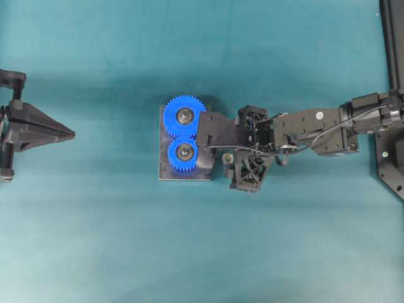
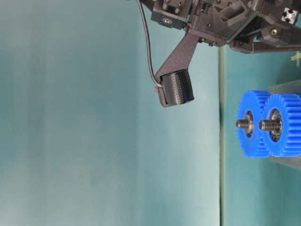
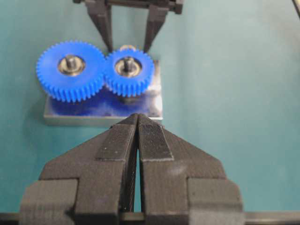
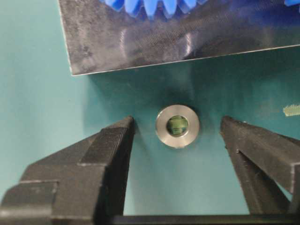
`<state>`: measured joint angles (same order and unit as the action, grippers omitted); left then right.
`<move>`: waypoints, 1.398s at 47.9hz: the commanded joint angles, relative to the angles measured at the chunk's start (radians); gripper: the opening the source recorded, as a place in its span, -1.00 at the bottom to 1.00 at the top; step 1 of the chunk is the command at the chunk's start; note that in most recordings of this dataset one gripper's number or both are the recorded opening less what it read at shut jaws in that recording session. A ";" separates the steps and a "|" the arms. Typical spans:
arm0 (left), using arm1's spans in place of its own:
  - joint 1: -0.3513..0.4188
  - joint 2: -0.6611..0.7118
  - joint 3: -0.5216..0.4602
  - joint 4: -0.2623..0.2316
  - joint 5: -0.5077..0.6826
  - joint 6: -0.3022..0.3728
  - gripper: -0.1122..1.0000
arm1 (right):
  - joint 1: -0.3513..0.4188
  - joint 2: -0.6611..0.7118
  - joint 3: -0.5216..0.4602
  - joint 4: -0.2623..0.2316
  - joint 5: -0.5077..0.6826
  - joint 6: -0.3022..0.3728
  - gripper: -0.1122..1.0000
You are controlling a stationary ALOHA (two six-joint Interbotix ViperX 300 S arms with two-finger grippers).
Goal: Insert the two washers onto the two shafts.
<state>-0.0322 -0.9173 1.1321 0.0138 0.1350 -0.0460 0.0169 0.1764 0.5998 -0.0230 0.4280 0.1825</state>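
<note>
Right fingers (image 4: pixel 176 140) stand wide, straddling the washer (image 4: pixel 177 125) without touching it. The washer, a flat silvery ring, lies on the teal worktop (image 4: pixel 37 93) just beside the metal base plate (image 4: pixel 140 42). The plate carries two blue toothed gears (image 1: pixel 184 134), meshed, each on a threaded shaft (image 2: pixel 263 125). Left fingers (image 3: pixel 137 140), ribbed black pads pressed together, holding nothing, hover well apart from the plate.

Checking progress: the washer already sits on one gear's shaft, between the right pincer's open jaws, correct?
Not quite. The washer lies flat on the table beside the metal base plate, on no shaft. It does sit between the right pincer's open jaws, as the right wrist view shows.
</note>
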 commanded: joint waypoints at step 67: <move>-0.002 0.012 -0.021 0.003 -0.005 -0.002 -0.79 | 0.020 -0.115 -0.282 -0.101 0.347 0.037 -0.22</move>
<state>-0.0322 -0.9112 1.1321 0.0138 0.1350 -0.0460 0.0307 0.0813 0.3835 -0.1120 0.7532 0.2286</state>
